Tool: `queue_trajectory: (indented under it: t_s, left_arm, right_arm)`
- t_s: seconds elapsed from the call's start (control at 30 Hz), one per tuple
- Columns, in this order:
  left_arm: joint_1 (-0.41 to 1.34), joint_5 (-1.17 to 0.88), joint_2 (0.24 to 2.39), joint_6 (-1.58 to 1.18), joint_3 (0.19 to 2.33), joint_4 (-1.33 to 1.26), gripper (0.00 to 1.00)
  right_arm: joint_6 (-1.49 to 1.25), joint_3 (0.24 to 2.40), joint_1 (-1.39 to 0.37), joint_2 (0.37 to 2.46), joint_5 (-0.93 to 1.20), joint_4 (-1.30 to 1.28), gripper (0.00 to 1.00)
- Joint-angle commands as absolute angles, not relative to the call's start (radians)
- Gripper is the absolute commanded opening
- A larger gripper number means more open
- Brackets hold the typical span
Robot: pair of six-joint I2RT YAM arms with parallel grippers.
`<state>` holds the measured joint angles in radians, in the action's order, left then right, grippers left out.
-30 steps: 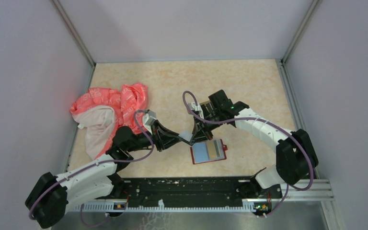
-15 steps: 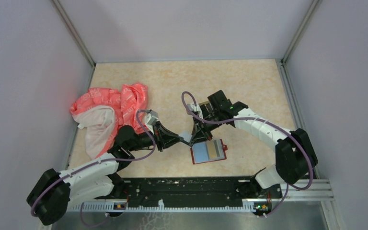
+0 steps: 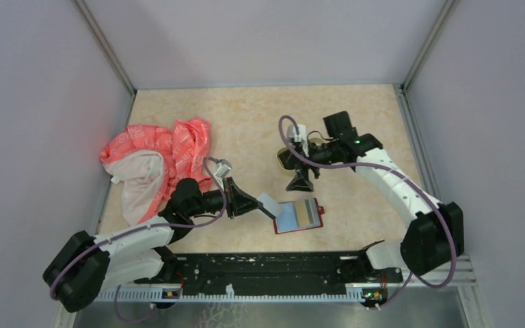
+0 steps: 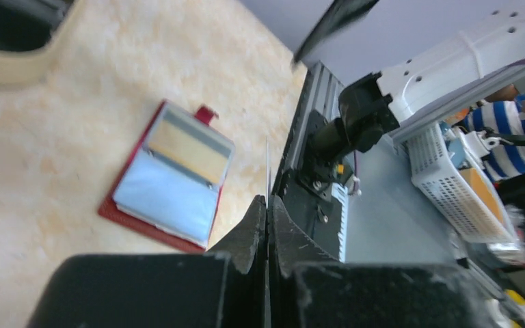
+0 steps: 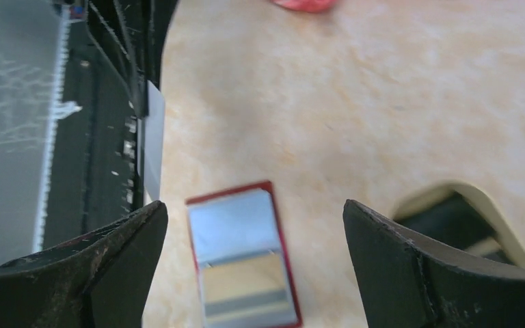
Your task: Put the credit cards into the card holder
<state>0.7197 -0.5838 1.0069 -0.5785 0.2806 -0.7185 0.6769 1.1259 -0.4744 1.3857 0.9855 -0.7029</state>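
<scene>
Nearest the camera were the two arm bases on one black rail [image 3: 266,270]. Just past that, the left gripper [image 3: 255,203] was clamped tight on one pale grey card [image 3: 268,203]. From its own wrist view the card [image 4: 268,164] showed edge-on, sticking straight out between the pinched fingers [image 4: 249,222]. The card's free end sat right by the left edge of the holder [image 3: 298,216]. Couldn't tell if they touched.

There was one holder, red, lying open and flat on the table [image 3: 246,116], snap tab pointing right. Two cards showed inside it, a blue card [image 3: 288,217] on the left half and a tan card [image 3: 307,212] on the right half. So that made three cards I could count.

A bit further out, the right gripper [image 3: 299,180] hung above the table beyond the holder, jaws spread wide with nothing in them. Its wrist camera looked straight down between both fingers at the holder [image 5: 243,263]. One tan tray [image 5: 451,193] sat next to the holder. There was dark stuff inside, but I couldn't count it.

Off to the far left lay one crumpled red-and-white cloth [image 3: 154,160].
</scene>
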Motion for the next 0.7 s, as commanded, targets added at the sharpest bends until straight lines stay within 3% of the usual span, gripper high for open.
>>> queue_trajectory:
  t_s: [0.0, 0.1, 0.23, 0.37, 0.53, 0.63, 0.67]
  left_arm:
    - [0.713, -0.664, 1.144, -0.773, 0.231, -0.915, 0.0]
    - [0.713, -0.703, 1.276, -0.792, 0.266, -0.968, 0.0]
    - [0.712, -0.777, 1.43, -0.793, 0.343, -0.998, 0.0]
    - [0.712, -0.813, 1.551, -0.82, 0.38, -1.092, 0.0]
    - [0.709, -0.869, 1.729, -0.856, 0.43, -1.229, 0.0]
    - [0.697, -0.921, 1.837, -0.883, 0.472, -1.291, 0.0]
    - [0.68, -0.965, 1.912, -0.913, 0.498, -1.351, 0.0]
  right_arm:
    - [0.848, 1.069, -0.375, 1.197, 0.929, -0.723, 0.99]
    - [1.098, 0.927, -0.374, 1.108, 0.907, -0.761, 0.99]
    - [1.07, 0.745, -0.378, 1.055, 0.878, -0.606, 0.97]
    - [1.18, 0.724, -0.384, 1.092, 0.777, -0.648, 0.89]
    - [1.25, 0.687, -0.385, 1.126, 0.708, -0.594, 0.85]
    - [1.247, 0.699, -0.385, 1.154, 0.732, -0.613, 0.78]
    - [1.27, 0.706, -0.386, 1.182, 0.754, -0.642, 0.71]
